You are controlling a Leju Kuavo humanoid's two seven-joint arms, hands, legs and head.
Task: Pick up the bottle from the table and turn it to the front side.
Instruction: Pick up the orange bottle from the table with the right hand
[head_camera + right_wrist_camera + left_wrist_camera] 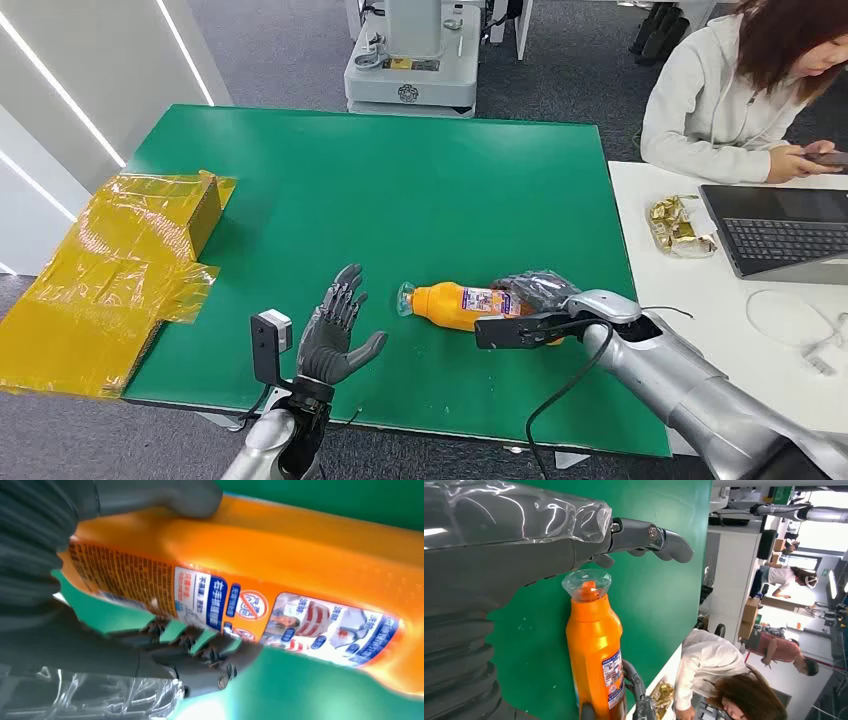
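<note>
An orange bottle [450, 303] with a clear cap lies on its side on the green table [400, 180], cap pointing to my left. My right hand [540, 295] grips its base end. In the right wrist view the thumb [160, 497] lies over the bottle [300, 565] and the fingers [200, 650] curl under its label. My left hand [335, 330] is raised with fingers spread, a short way left of the cap, holding nothing. In the left wrist view the bottle [594, 650] stands just beyond the left hand [499, 555]; its fingers [649, 535] reach past the cap without touching it.
A flattened box wrapped in yellow tape [130, 260] overhangs the table's left edge. A white desk on the right holds a laptop [780, 230], gold wrappers [680, 225] and a white cable [800, 320]. A seated person [720, 90] is behind it. A grey machine base [410, 70] stands beyond the table.
</note>
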